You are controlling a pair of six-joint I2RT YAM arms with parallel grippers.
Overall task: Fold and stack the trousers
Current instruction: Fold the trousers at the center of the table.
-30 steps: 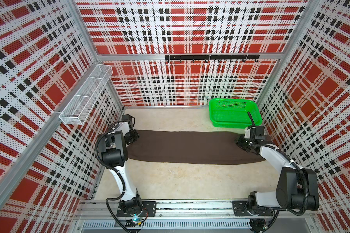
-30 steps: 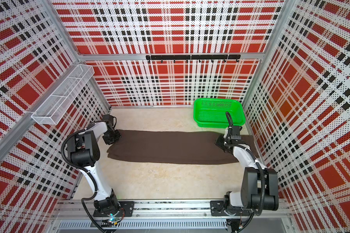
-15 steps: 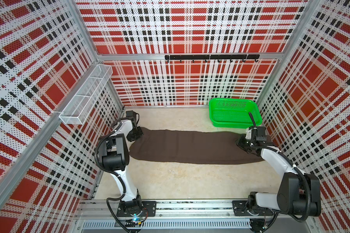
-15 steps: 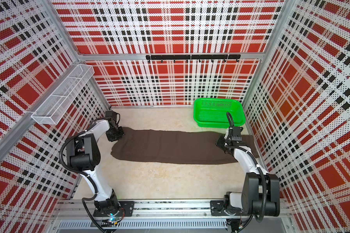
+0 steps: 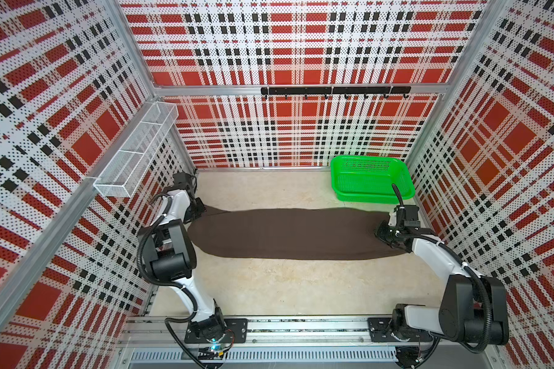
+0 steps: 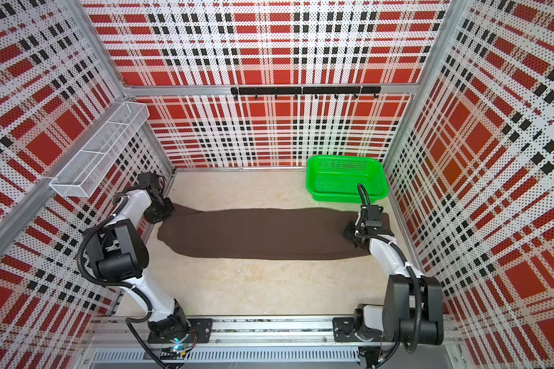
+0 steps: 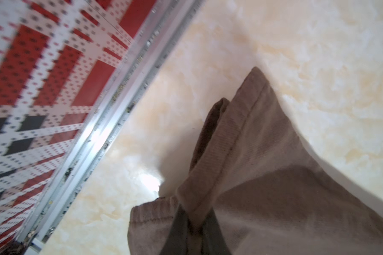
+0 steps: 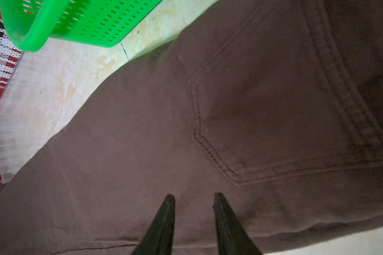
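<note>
While lying lengthwise across the table (image 5: 285, 287), the trousers (image 5: 288, 233) are reaching from the left wall to just beside the green basket (image 5: 373, 200). Left gripper (image 7: 194, 217) is clenching a leg hem, holding it raised off the table. Right gripper (image 8: 194, 196) is poising over the pocket end, jaws parted, grasping nothing.

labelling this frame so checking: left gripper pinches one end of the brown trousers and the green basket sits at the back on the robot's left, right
Not quite: the green basket sits at the back on the robot's right, as both top views show. The left gripper does pinch one end of the brown trousers.
</note>
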